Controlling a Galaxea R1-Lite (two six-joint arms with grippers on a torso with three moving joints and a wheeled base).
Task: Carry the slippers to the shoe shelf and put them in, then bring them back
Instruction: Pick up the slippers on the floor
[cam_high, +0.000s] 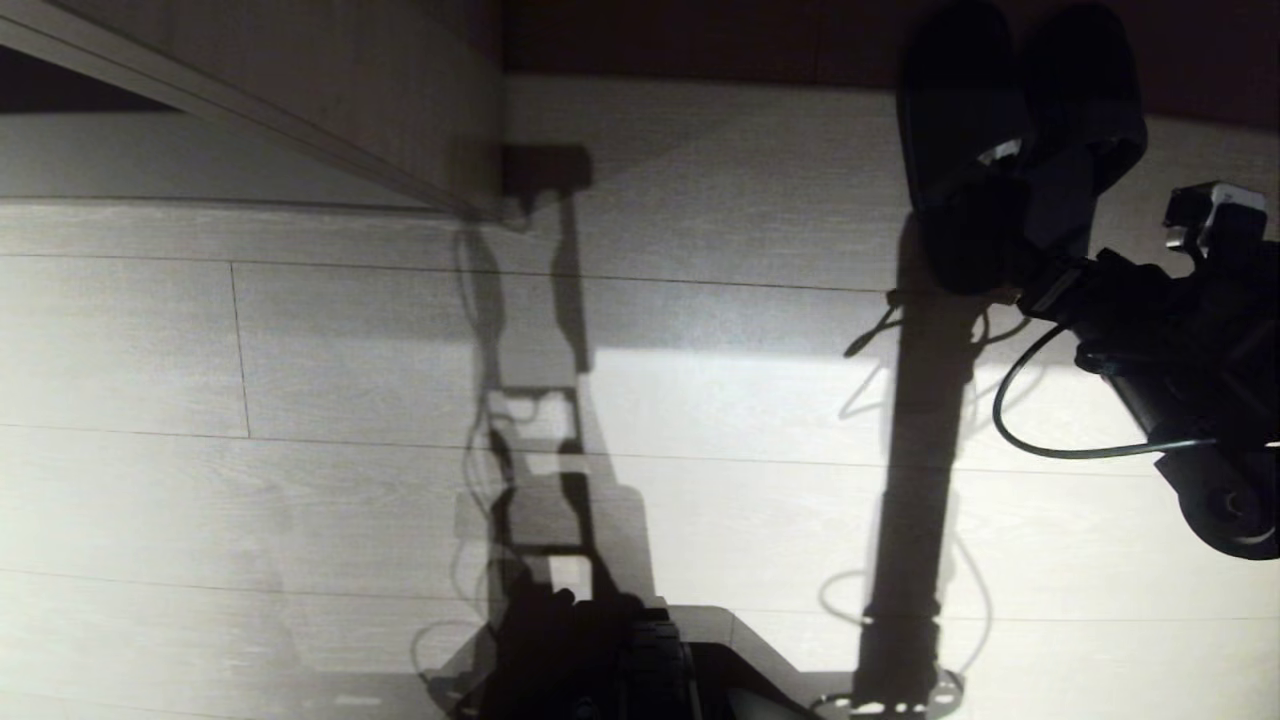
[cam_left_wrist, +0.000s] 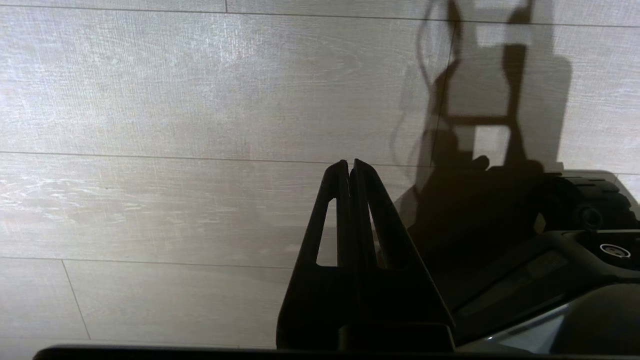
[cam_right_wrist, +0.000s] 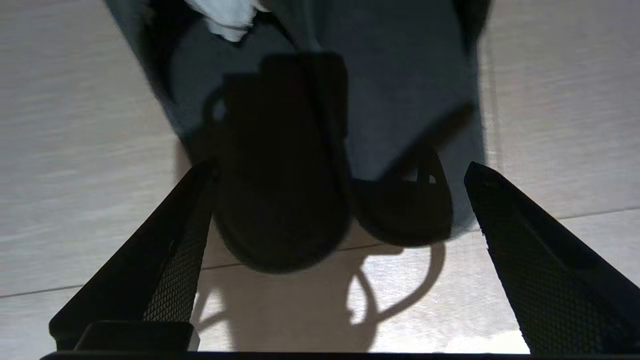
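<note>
The two black slippers (cam_high: 960, 150) lie side by side on the pale wood-grain floor (cam_high: 700, 150), toes toward the dark area beyond, heels toward me. One insole carries a small white tag (cam_high: 1000, 152). My right gripper (cam_high: 1020, 240) is open at the heels. In the right wrist view both heels (cam_right_wrist: 280, 200) sit between the spread fingertips (cam_right_wrist: 200, 200) of the right gripper (cam_right_wrist: 340, 170), which grip nothing. One fingertip is close beside the nearer slipper. My left gripper (cam_left_wrist: 350, 162) is shut and empty, parked over the floor.
The shelf's upright divider (cam_high: 420, 100) stands at the left. Pale wood-grain floor (cam_high: 300, 450) spreads in front of the shelf. My base (cam_high: 650, 660) shows at the bottom edge, and the right arm's cable (cam_high: 1030, 420) loops below the wrist.
</note>
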